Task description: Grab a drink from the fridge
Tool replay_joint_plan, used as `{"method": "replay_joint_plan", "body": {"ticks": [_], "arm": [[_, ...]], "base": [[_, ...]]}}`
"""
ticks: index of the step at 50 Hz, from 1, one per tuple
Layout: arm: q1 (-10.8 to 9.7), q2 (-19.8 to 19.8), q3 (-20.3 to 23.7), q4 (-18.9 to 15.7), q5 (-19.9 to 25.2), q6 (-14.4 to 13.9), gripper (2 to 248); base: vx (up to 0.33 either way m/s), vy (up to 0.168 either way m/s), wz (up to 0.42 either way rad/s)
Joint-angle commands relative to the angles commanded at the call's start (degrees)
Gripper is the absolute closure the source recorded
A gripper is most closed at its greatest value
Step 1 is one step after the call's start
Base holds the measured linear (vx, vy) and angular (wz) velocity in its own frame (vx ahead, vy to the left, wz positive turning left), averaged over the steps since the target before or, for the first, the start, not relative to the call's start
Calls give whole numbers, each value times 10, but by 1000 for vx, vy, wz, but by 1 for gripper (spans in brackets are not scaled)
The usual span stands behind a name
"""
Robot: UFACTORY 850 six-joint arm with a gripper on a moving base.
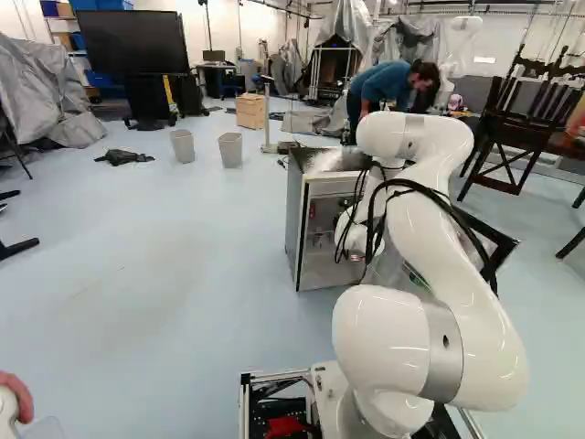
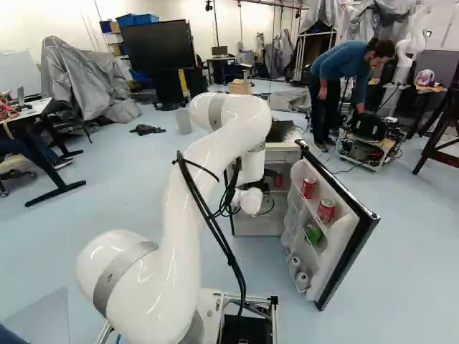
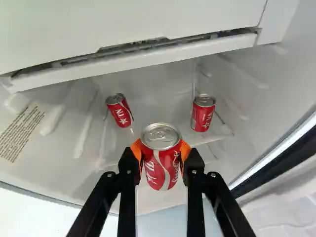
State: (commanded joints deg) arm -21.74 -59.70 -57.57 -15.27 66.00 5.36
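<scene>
A: Layout?
B: Fridge (image 1: 294,219) is ahead of the base, open. Arm (image 1: 457,274) reaches in through the fridge's front. Door (image 2: 343,233) is swung out at the fridge's right side, seen from the base, with door cans (image 2: 326,211) racked in it.
A: Tool?
B: Gripper (image 3: 161,153) is inside the fridge, pinching the target can (image 3: 160,165). One spare can (image 3: 119,111) and another spare can (image 3: 203,113) stand deeper in the fridge.
A: Grip line?
B: Target's dead between the orange pads (image 3: 136,149), one per side. Its long axis runs across the squeeze, lid toward the wrist camera (can't tell if the base is lifted).
A: Next?
B: I'd say lift a touch, then back straight out the fridge's mouth, away from the spares. Risk: clipping the door on a wide swing.
</scene>
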Motion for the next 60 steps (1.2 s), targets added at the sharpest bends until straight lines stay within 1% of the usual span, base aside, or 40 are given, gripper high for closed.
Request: {"method": "replay_joint_plan", "body": {"ticks": [19,38,48,60], "arm": [[-3,70,85,0,0,0,154],[0,141,167,0,0,0,154],[7,177,207,0,0,0,154],[21,218,248,0,0,0,154]], "base": [[0,0,0],[0,0,0],[0,0,0],[0,0,0]]}}
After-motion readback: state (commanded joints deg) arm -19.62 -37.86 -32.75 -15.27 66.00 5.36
